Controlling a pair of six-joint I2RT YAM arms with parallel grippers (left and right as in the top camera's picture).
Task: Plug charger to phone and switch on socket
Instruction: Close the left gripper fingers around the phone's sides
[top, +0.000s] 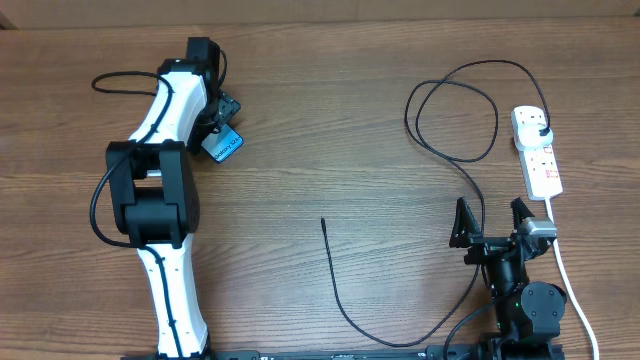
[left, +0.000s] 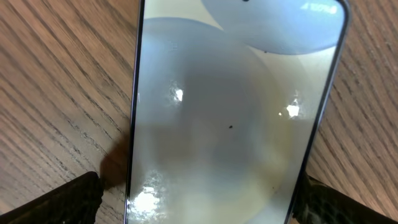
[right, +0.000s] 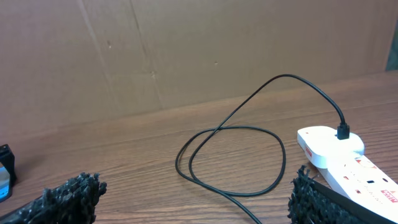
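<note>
Directly beneath the left gripper (left: 202, 208) lies the slim light-blue-screened smartphone (left: 230, 124) on the brown wooden table (top: 330, 120). Its long axis runs forward between fingers (left: 56, 202) spread apart outside both long edges. Well apart from it, the right gripper (top: 491, 220) gapes empty near the white power strip (top: 538, 150).

**Wood, glass, plastic, cardboard**

The table (top: 330, 120) is matt brown wood with a clear grain. The phone (left: 230, 124) has a glossy glass screen that mirrors lights. The power strip (right: 348, 165) is smooth white plastic. The charger cable (right: 286, 76) looks matt black. The right gripper (right: 194, 180) has rough, nubbly black fingers (right: 68, 199). The cardboard (right: 186, 50) behind is matt brown.
</note>
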